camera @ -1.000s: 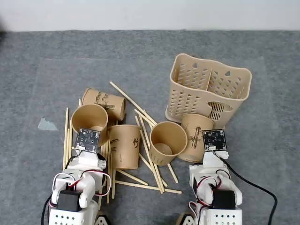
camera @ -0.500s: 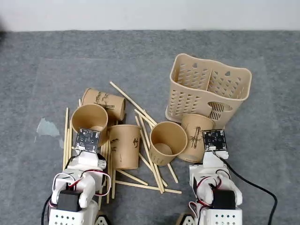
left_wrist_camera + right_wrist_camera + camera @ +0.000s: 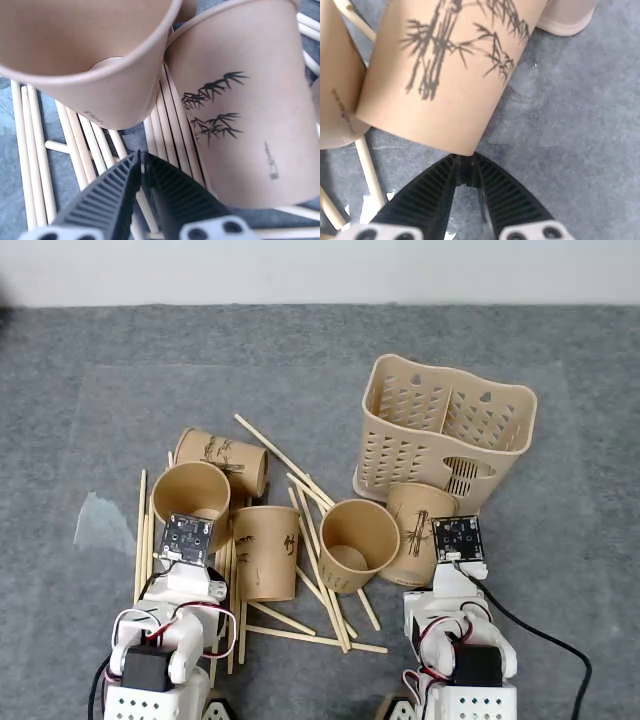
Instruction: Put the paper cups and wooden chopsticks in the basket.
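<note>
The left hand [image 3: 141,159] has its jaws pressed together on nothing. Its tips hang over a row of wooden chopsticks [image 3: 167,125] that lie side by side on the worktop [image 3: 570,570]. Just past the tips two paper cups rest against each other: an open-mouthed cup [image 3: 95,60] and a bamboo-print cup [image 3: 240,115] lying on its side.

The right hand [image 3: 465,167] is also closed and empty, with its tips just short of the near end of a third cup [image 3: 450,75]. This one also bears a bamboo print and lies on the grey surface.

From above, a fourth cup [image 3: 358,538] touches the third at its 9 o'clock, mouth turned upward. A fifth cup [image 3: 222,460] lies at 12 o'clock from the open-mouthed one. More chopsticks fan out among the cups. The basket [image 3: 445,435] stands upright at 12 o'clock from the third cup, just beside it. All the cups and sticks are outside it.
</note>
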Controlling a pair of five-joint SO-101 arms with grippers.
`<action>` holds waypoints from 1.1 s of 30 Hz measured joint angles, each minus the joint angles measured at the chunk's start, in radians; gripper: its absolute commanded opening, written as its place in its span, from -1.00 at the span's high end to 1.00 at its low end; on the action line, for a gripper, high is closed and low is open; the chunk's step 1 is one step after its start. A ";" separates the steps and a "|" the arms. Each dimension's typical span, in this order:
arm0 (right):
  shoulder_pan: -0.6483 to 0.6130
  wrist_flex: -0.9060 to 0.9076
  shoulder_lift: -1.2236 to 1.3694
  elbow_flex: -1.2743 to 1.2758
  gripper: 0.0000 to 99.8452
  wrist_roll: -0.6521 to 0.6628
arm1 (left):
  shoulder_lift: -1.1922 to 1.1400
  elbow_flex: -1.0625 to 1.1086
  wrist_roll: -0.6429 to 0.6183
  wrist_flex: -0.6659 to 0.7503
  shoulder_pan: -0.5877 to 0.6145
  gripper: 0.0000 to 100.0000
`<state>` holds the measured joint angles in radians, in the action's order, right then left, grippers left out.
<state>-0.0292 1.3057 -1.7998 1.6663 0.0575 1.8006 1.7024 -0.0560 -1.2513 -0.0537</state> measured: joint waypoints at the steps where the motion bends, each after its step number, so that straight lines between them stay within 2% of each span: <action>1: 0.000 0.000 0.000 0.000 0.98 0.000 | 0.000 0.000 0.000 0.000 0.000 0.97; 23: 0.000 0.005 0.000 -0.002 0.98 0.000 | 0.000 0.000 0.000 0.000 0.000 0.97; 33: 0.005 0.009 -0.002 -0.316 0.98 0.000 | 0.000 0.000 0.000 0.000 0.000 0.97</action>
<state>-0.0245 1.3149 -1.8013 1.3502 0.0575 1.8006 1.7024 -0.0560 -1.2513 -0.0537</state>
